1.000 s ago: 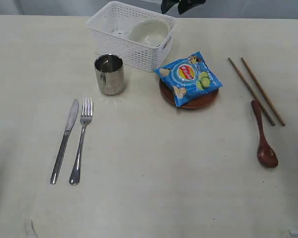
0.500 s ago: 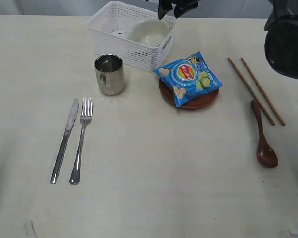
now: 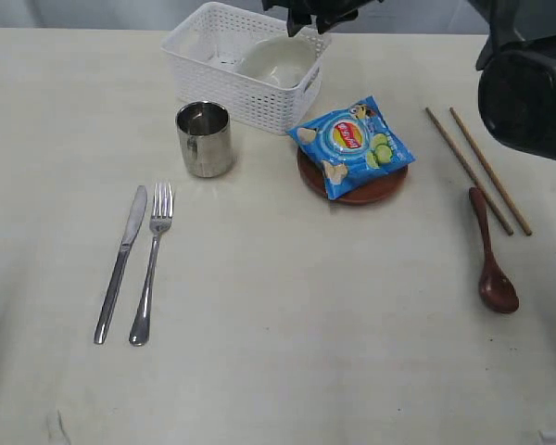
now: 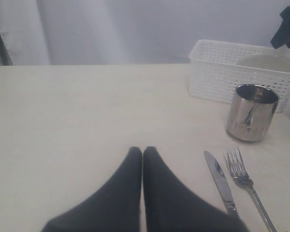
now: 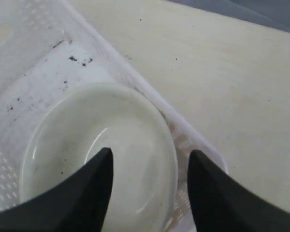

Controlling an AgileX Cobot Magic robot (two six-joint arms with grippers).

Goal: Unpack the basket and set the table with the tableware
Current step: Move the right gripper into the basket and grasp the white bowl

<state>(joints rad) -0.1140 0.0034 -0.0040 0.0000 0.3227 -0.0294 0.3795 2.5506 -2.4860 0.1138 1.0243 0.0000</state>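
Since the earlier frame your right gripper (image 3: 322,17) has moved in over the basket (image 3: 259,109), its jaws about half open and empty above the bowl (image 3: 278,60). That bowl is the only thing inside, at the basket's right end. Your left gripper (image 4: 142,151) is closed on nothing, high over the table (image 3: 306,352). Near the basket the cup (image 3: 204,139) stands upright, and the plate (image 3: 361,193) carries a crisp bag (image 3: 352,144). Knife (image 3: 120,264) and fork (image 3: 151,269) lie parallel, tips pointing toward the cup.

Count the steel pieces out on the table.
3: cup just in front of the basket, knife and fork side by side nearer the camera. The basket walls may hide more.
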